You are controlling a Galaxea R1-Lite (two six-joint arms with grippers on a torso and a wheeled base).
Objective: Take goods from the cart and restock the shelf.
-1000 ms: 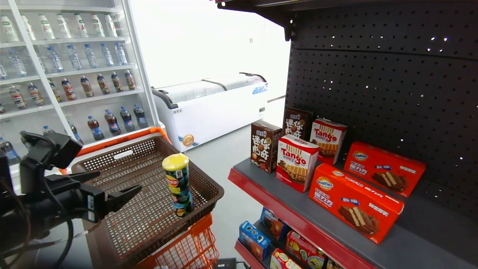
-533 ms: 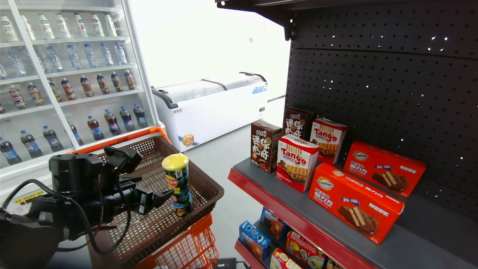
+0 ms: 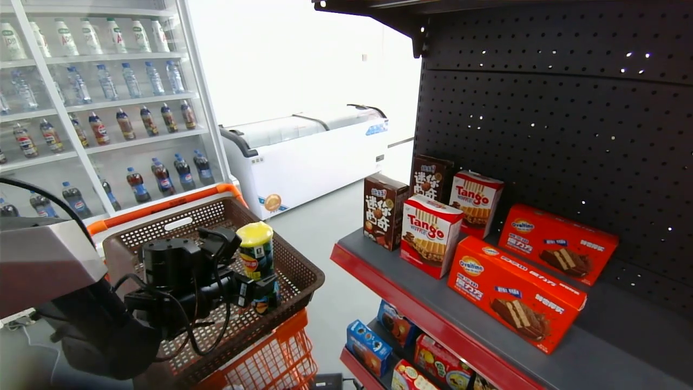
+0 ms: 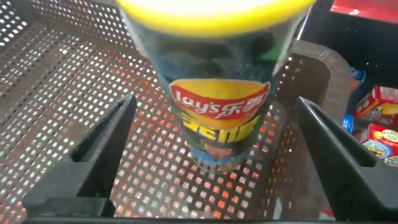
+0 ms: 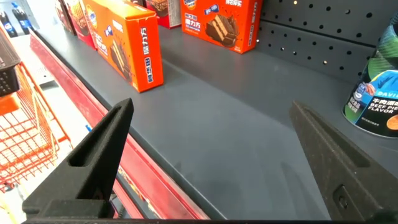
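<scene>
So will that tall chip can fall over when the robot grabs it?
Maybe. The chip can is tall and narrow, upright in the basket, so a nudge could tip it. Being round, it'd probably roll. The left gripper straddles it, which should help.

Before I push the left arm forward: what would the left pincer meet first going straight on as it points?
The chip can, standing upright in the brown basket between the open fingers of the left pincer; contact seems near, though depth is unclear.
</scene>
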